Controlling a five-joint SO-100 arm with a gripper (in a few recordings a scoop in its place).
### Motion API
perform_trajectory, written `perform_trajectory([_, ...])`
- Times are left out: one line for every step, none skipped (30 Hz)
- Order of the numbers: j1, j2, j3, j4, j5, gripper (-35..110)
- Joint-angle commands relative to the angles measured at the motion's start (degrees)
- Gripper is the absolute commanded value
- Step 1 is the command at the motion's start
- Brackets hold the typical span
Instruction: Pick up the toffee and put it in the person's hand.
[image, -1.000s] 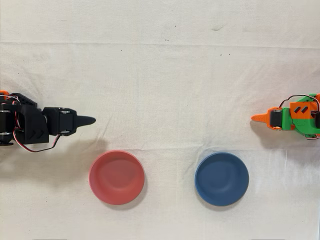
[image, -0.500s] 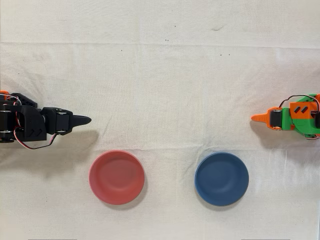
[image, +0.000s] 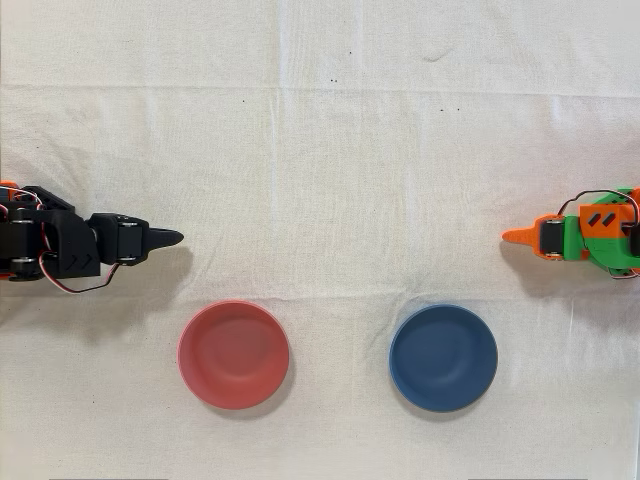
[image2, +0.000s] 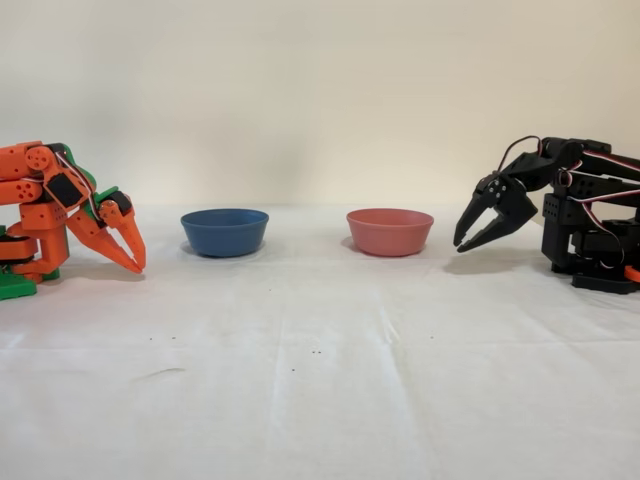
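2 small robot arms face each other across a table covered with a wrinkled white cloth (image: 330, 180). No brand, label or readable writing can be made out on any of them; the 2 dark slots on the orange arm's top plate are only cut-outs.

Going left to right in the overhead view: the black arm (image: 50, 248) lies low at the left edge, folded back close to its base, red and white wires looping under it. Its black two-finger gripper (image: 165, 238) points right, toward the middle of the cloth, and from above narrows to 1 dark tip. Below and to the right of that tip sits a round pinkish-red plastic bowl (image: 233, 354), well apart from the gripper. Further right stands a round dark-blue plastic bowl (image: 443, 357) of the same shape. At the right edge is the idle orange-and-green arm (image: 590, 235), its orange tip aimed left.

In the fixed view the order is reversed. The orange arm (image2: 60, 205) crouches at the left, then the blue bowl (image2: 224, 231), the red bowl (image2: 389, 231), and the black arm (image2: 585, 215) at the right. There the black gripper (image2: 462, 242) hangs nose-down just above the cloth, beside the red bowl without touching it. Its 2 fingers (image2: 478, 212) stand somewhat apart, with pale background showing between them, and they hold nothing.

I cannot make out a toffee anywhere on the cloth or inside either bowl.
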Motion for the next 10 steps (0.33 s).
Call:
perform_trajectory([0.18, 3.69, 1.41, 0.26, 1.05, 0])
perform_trajectory([0.09, 4.04, 1.76, 0.62, 1.05, 0])
perform_trajectory([0.09, 4.13, 1.85, 0.88, 1.05, 0])
perform_trajectory([-0.09, 4.13, 1.85, 0.97, 1.05, 0])
perform_trajectory([-0.18, 4.13, 1.85, 1.05, 1.05, 0])
perform_trajectory([-0.18, 4.13, 1.93, 1.05, 1.05, 0])
perform_trajectory([-0.18, 4.13, 2.20, 1.05, 1.05, 0])
perform_trajectory([-0.18, 4.13, 2.46, 1.14, 1.05, 0])
perform_trajectory([-0.18, 4.13, 2.81, 1.23, 1.05, 0])
perform_trajectory([-0.18, 4.13, 2.99, 1.41, 1.14, 0])
